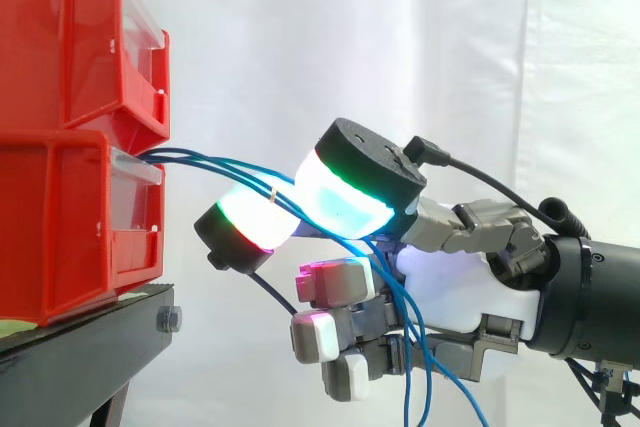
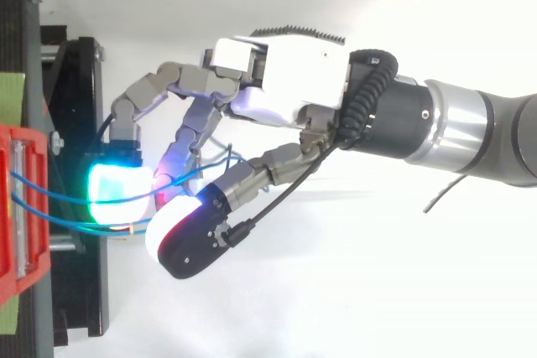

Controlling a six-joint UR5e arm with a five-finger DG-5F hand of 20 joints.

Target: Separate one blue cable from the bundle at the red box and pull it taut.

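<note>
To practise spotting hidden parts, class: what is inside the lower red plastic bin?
Visible: thin blue cables leaving the lower red plastic bin at its front opening. Hidden behind its walls: their ends and anything else inside.

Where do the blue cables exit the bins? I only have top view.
Observer: In side view, the blue cables leave the front lip of the lower red bin, beneath the upper red bin.
Operator: And past the hand?
Observer: They run past the hand's two glowing pads; beyond that they hang loose below the palm.
Operator: Taut from bin to pads?
Observer: Not straight. They arc off the lip and slope down to the pads.
</note>
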